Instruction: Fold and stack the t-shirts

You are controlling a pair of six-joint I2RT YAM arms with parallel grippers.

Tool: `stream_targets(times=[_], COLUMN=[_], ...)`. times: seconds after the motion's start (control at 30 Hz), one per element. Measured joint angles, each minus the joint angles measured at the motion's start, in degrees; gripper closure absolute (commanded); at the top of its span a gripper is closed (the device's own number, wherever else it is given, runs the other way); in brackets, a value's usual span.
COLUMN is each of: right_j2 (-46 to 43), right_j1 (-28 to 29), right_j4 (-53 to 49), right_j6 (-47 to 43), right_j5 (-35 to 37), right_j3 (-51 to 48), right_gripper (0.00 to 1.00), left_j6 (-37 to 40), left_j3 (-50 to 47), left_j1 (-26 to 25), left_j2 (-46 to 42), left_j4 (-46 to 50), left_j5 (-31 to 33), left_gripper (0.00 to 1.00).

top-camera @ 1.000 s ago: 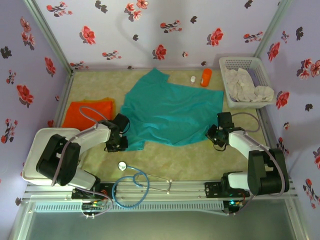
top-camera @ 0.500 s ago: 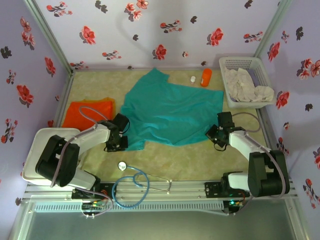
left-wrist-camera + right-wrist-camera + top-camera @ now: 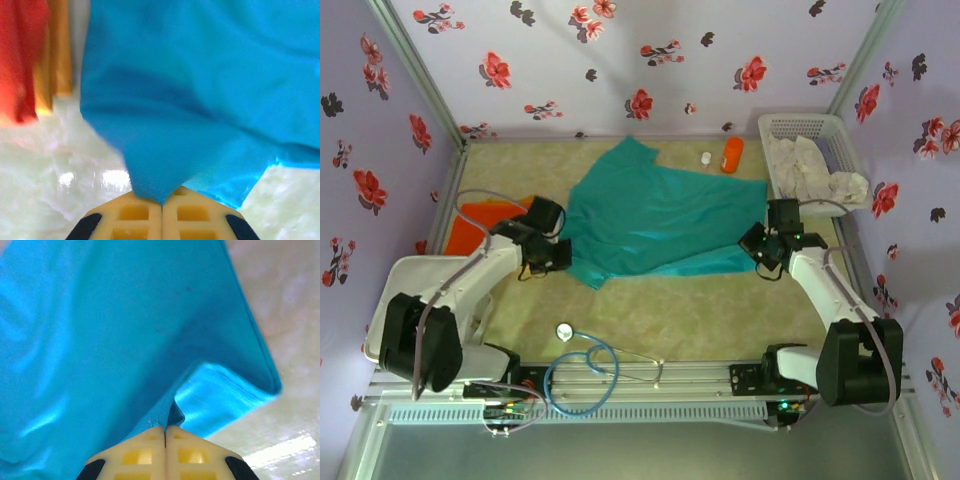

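Since the earlier frames, both grippers have been moved away from the arm bases, and the near hem of the teal-green t-shirt (image 3: 660, 215) has been carried with them toward the far side of the table (image 3: 650, 320). The left gripper (image 3: 162, 204) is closed on the garment's near left corner; in the left wrist view the cloth is seen pinched between the shut yellow jaws. The right gripper (image 3: 165, 430) is likewise closed on the near right corner, with a fold of cloth drawn into the seam between its jaws. The garment is spread across the middle of the beige table, one end pointing toward the back wall. The orange t-shirt (image 3: 470, 232) is located at the left edge, just beside the left gripper and partly covered by the left arm. A white basket (image 3: 798, 122) holding pale cloths is positioned at the far right corner.
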State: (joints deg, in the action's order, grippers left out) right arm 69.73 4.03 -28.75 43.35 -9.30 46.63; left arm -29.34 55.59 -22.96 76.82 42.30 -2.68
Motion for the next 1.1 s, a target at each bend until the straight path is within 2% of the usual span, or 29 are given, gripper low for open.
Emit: stream_targets(times=[0.17,0.5,0.73,0.9,1.1], right_j2=[0.02,1.7,1.4,-2.32,-11.13], right_j1=[-0.83,-2.97,-3.93,-3.96,-4.0], right_j4=[-1.77,-4.87,-5.4,-3.85,-2.01], right_j6=[-0.72,-0.74,-0.72,-1.05,-4.46], right_j5=[-1.05,-2.8,-2.93,-2.75,-1.53], right_j3=[6.88,24.59,37.11,38.18,38.51], right_gripper=[1.0,1.0,1.0,1.0,1.0], left_j6=[3.32,7.78,10.58,13.16,16.26], left_j3=[10.97,42.32,62.42,66.51,58.38], left_j1=[3.45,7.72,8.74,8.72,8.68], left_j2=[1.66,9.22,12.92,10.67,-1.57], left_j4=[2.69,9.01,13.99,14.03,6.88], left_j5=[-0.24,-0.44,-1.03,-2.43,-8.79], left_gripper=[1.0,1.0,1.0,1.0,1.0])
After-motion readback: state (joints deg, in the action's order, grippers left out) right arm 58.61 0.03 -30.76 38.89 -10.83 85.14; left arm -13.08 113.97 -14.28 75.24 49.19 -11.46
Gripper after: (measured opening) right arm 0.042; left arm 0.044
